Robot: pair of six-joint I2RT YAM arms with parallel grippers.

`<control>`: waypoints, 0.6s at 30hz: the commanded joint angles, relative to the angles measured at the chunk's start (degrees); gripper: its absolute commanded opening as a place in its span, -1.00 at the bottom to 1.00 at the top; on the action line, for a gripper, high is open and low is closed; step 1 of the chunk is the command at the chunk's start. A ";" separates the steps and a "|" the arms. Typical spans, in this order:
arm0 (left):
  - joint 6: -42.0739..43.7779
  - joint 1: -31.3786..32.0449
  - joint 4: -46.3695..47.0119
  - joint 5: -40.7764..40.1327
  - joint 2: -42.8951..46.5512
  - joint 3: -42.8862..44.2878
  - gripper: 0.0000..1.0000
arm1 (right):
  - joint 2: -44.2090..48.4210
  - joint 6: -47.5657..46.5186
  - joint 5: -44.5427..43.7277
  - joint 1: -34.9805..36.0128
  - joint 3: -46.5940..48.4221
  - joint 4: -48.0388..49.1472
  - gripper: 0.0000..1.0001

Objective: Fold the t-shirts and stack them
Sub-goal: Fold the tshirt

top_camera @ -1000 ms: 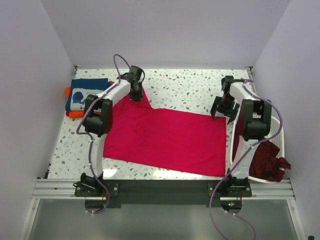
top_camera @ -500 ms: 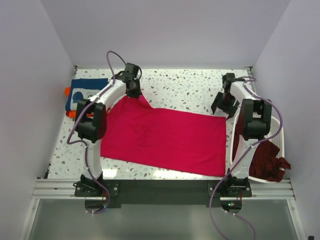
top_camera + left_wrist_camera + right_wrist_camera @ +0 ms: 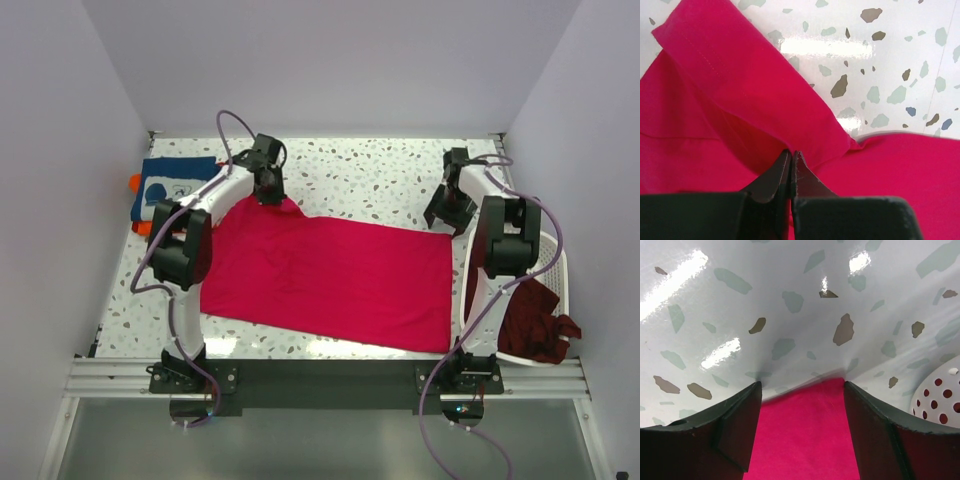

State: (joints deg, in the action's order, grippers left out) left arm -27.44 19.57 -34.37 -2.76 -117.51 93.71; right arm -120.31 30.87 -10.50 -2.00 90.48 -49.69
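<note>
The crimson-pink t-shirt [image 3: 330, 280] lies spread flat across the middle of the table. My left gripper [image 3: 268, 194] is at its far left corner, shut on a raised fold of the pink cloth [image 3: 750, 95]; the jaws [image 3: 791, 154] meet tightly on it. My right gripper [image 3: 447, 222] hovers low over the shirt's far right corner, open, its fingers straddling the pink edge [image 3: 805, 430] without pinching it. A folded navy t-shirt with white print [image 3: 172, 184] rests on an orange one [image 3: 146, 228] at the far left. Dark maroon shirts [image 3: 535, 325] sit in the basket.
The white plastic laundry basket [image 3: 556, 262] stands at the right table edge, close beside the right arm; its perforated wall [image 3: 940, 400] shows in the right wrist view. Grey walls enclose the speckled table [image 3: 370, 170] on three sides.
The left gripper has lifted the shirt's far left corner slightly. The right gripper shifted a little farther over the far right corner and its jaws narrowed.
</note>
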 commanded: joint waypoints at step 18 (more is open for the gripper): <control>-5.16 4.07 1.06 0.56 10.11 -12.32 -0.38 | 1.48 -1.52 -3.30 -0.20 -7.24 2.76 -0.52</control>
State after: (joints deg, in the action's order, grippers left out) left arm -30.50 23.31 -34.39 -3.05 -111.24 83.20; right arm -118.17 30.59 -10.90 -1.89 86.35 -46.04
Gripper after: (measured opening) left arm 0.202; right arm 0.245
